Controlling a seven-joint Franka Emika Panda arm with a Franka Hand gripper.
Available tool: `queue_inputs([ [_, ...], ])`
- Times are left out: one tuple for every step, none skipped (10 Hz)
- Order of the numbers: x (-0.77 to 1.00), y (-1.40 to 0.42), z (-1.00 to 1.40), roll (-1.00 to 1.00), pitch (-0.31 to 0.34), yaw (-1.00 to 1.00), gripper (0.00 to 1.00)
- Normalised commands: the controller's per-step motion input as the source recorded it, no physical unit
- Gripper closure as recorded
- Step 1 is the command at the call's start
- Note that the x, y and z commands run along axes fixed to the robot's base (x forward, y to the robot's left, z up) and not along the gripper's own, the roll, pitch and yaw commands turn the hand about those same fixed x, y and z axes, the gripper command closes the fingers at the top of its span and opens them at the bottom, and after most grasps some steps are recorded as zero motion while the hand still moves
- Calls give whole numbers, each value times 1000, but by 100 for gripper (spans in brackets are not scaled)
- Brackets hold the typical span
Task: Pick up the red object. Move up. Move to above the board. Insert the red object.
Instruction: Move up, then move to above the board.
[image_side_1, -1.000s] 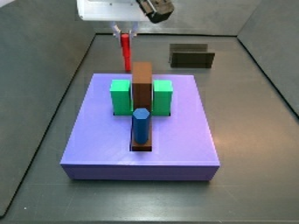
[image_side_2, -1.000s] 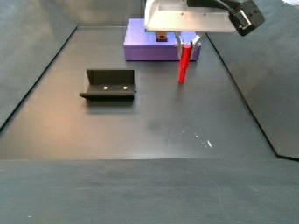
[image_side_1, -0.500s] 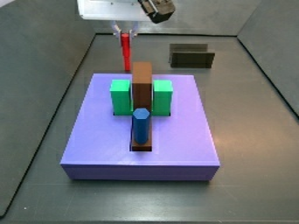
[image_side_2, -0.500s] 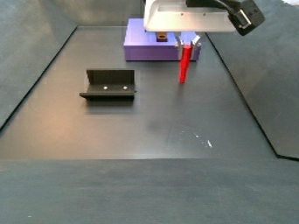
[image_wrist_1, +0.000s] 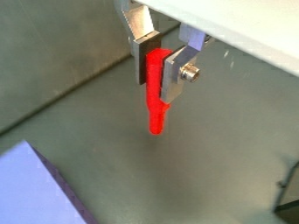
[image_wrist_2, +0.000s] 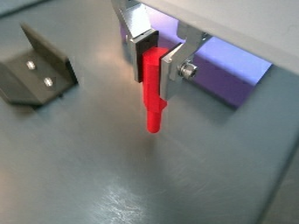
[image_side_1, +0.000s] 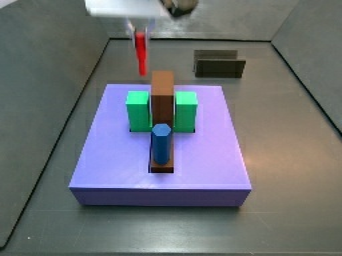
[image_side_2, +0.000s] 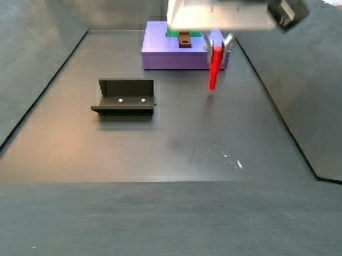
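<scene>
Red object (image_wrist_2: 151, 87) hangs in the hand (image_wrist_2: 158, 63) above dark floor (image_side_2: 174, 140)

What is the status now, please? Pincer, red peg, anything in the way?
Pincer shut on red peg, up off the floor. Peg hangs upright, beyond the far edge of the purple board, not above it. Blue peg stands in the brown strip.

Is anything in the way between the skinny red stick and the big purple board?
Nothing visible blocks it. The pincer grips the thin red peg off the floor beside the lavender board. On the board, the blue peg and green blocks stand near the brown strip.
</scene>
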Motion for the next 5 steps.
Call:
queue_inputs([
  [-29, -26, 540, -8, 23, -15, 100],
  [1, -13, 244, -15, 2, -6, 100],
  [0, 0, 1400, 0, 0, 0, 100],
  [-29, 4, 1400, -1, 32, 3, 100],
  [-52, 1, 1400, -6, 30, 1, 100],
])
